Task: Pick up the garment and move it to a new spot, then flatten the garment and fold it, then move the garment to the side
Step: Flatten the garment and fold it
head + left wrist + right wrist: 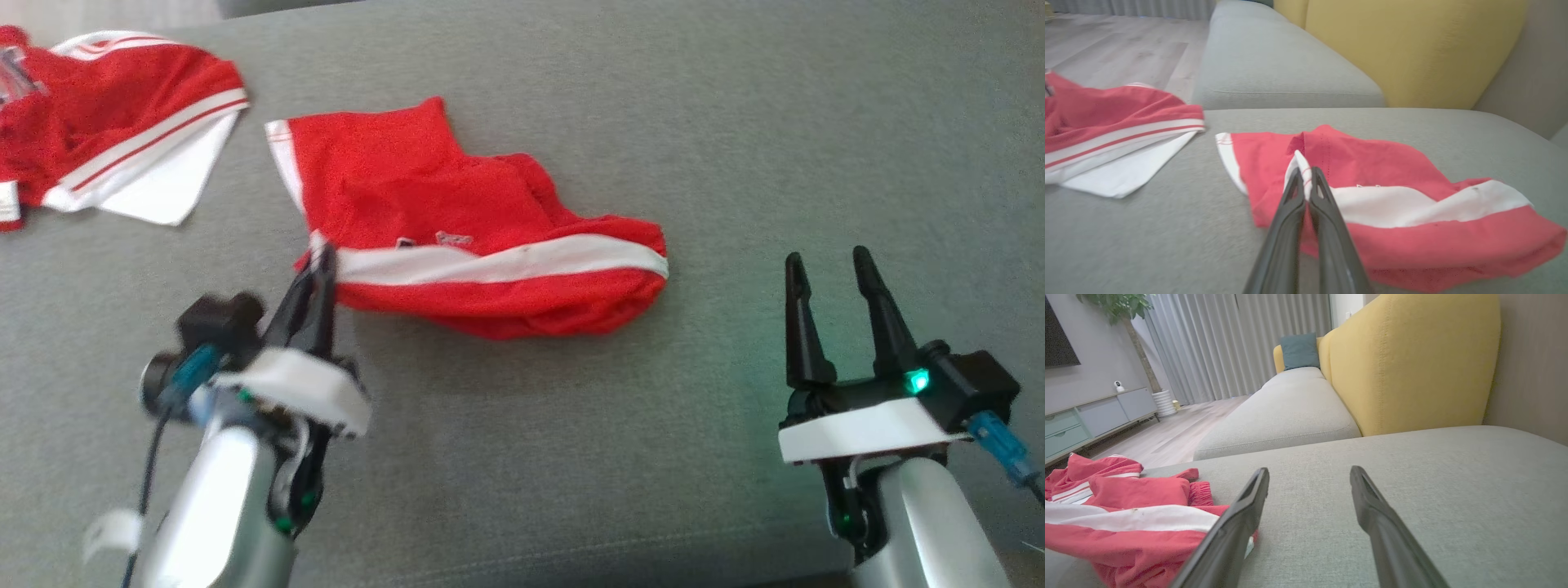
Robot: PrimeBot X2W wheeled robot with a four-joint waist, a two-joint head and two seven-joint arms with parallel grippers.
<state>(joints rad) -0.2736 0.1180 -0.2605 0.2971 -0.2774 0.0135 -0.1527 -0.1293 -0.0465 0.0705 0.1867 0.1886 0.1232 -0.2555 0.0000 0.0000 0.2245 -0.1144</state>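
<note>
Red garment [106, 106] with a white sleeve and red-and-white striped trim, rumpled in a loose heap on the grey sofa seat [735, 122]; white sleeve spread flat at the heap's near edge; print mostly out of frame and too blurred to read. Lies ahead and to the left of the left end effector [320, 261], well apart from it, and far to the left of the right end effector [829, 265]; touched by neither.

Left end effector [1306, 175] pressed together, clamped on a fold of white band at the near left corner of a pair of red shorts [457, 204]; fingertips meeting on the cloth, pinched fold standing up between them in the left wrist view; rest of the shorts [1412, 212] lying ahead and to the right of that end effector, creased, with a white band across the red.

Right end effector [1310, 477] spread wide, gripping nothing, over bare grey cushion; shorts [1126, 526] just to its left, their edge behind its left finger [1237, 522] in the right wrist view; no contact there. Yellow backrest [1412, 363] ahead of it and to the right.
</note>
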